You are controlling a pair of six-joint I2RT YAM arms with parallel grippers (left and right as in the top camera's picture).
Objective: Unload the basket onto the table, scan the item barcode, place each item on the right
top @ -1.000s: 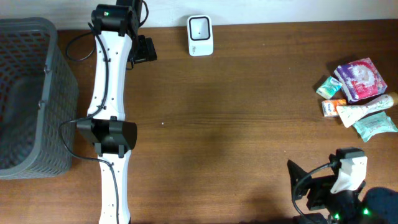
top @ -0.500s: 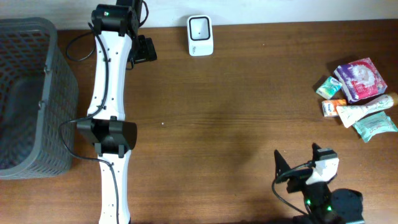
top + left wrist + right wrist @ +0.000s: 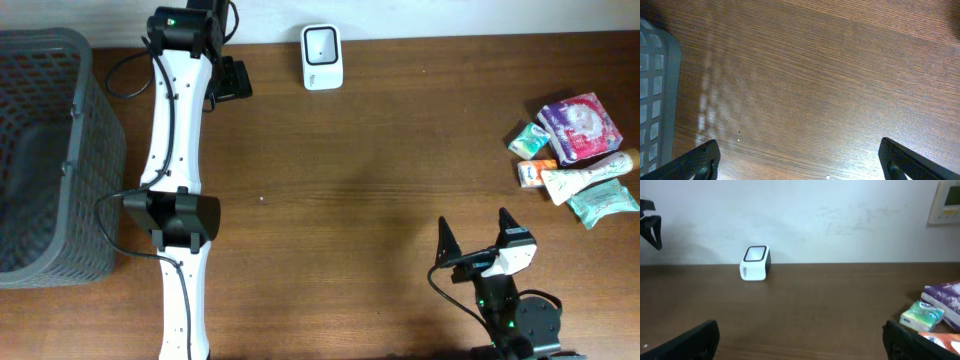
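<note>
Right end effector (image 3: 474,223) wide open, empty | left end effector (image 3: 797,161) wide open, empty

The setting reads as a robotics lab dressed up as a shop checkout. A wood-grain table (image 3: 380,170) carries a small white barcode scanner (image 3: 322,57) at its far edge, a grey plastic shopping basket (image 3: 95,150) at an end and a cluster of small packaged goods (image 3: 572,135) at the opposite end. A cabled white robot arm (image 3: 175,130) reaches over the table. Behind stands a plain white wall (image 3: 840,210) with a wall panel (image 3: 946,200).
</note>
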